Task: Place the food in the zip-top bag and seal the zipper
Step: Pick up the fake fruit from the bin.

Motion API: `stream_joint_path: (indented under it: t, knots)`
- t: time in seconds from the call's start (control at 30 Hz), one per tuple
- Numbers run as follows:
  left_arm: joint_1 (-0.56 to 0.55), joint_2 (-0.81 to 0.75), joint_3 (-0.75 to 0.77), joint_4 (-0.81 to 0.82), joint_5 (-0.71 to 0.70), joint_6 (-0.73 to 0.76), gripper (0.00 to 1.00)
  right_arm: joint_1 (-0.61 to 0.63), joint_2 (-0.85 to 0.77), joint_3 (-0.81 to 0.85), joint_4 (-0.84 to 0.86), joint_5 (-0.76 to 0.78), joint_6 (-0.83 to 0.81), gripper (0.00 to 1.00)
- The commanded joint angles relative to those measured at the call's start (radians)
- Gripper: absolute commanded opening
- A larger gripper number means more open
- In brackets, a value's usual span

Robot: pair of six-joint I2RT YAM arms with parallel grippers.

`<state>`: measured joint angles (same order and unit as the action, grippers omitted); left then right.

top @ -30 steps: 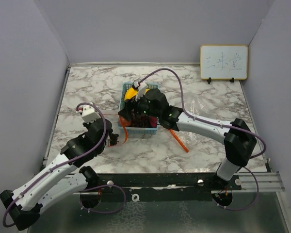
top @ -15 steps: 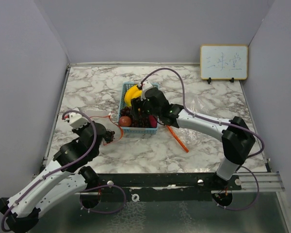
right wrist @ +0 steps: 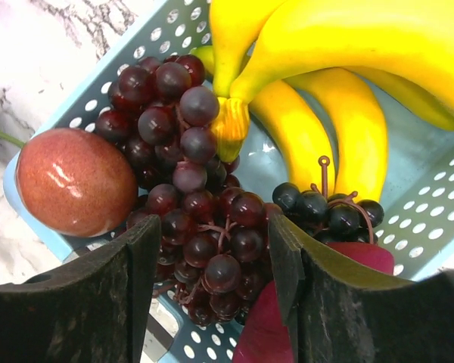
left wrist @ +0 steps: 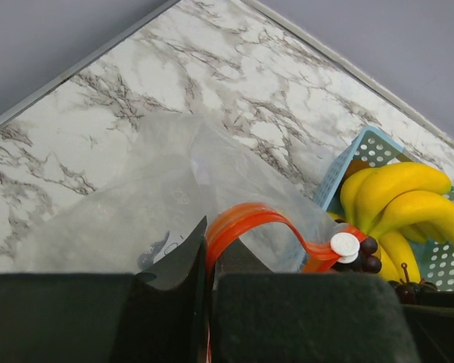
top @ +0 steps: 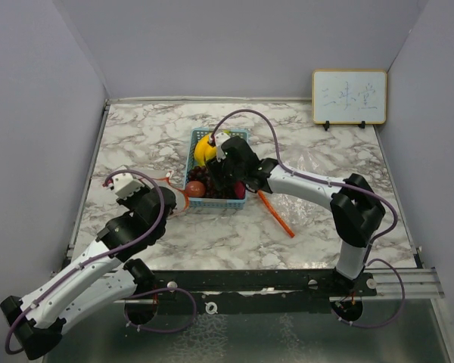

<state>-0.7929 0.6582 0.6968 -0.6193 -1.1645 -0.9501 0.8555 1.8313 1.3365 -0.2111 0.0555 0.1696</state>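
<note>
The bananas (right wrist: 325,45), grapes (right wrist: 174,113), red fruit (right wrist: 76,181) and magenta vegetable (right wrist: 363,261) sit in a basket (right wrist: 431,219). The right end effector (right wrist: 212,234) hangs open astride the grapes, likely to lift them. The left end effector (left wrist: 208,265) pinches the bag (left wrist: 136,197) by its orange zipper rim beside the basket, probably readying its mouth. Open worktop (top: 136,136) lies beyond.

Marble table (top: 136,136), blue mesh basket (right wrist: 431,219) centre, clear zip-top bag (left wrist: 136,204) alongside, whiteboard (top: 349,97) behind

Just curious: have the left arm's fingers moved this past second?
Yes. The left fingers, pinching the clear zip-top bag, moved slightly away from the blue plastic mesh basket.
</note>
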Motion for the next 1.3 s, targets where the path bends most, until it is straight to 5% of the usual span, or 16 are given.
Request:
stream_joint_path:
  t: [0.0,0.2,0.4,0.6,0.93,1.27]
  knots:
    - [0.004,0.004,0.002,0.07,-0.012,0.022,0.0,-0.003,0.016,-0.032,-0.024,-0.072,-0.072,0.57]
    - [0.004,-0.011,-0.003,0.098,0.009,0.042,0.0,-0.003,0.096,-0.017,-0.056,-0.113,-0.068,0.52]
    - [0.004,-0.005,-0.039,0.124,0.053,0.021,0.0,-0.003,0.075,-0.014,-0.071,-0.067,-0.055,0.03]
    - [0.004,0.0,-0.043,0.11,0.059,0.001,0.0,-0.003,-0.071,-0.025,-0.058,-0.095,-0.038,0.02]
    - [0.004,-0.003,-0.056,0.105,0.048,-0.022,0.0,-0.003,-0.329,-0.099,0.108,-0.418,0.037,0.02]
    - [0.004,0.031,-0.066,0.149,0.077,-0.03,0.0,0.012,-0.307,-0.141,0.334,-0.621,0.188,0.02]
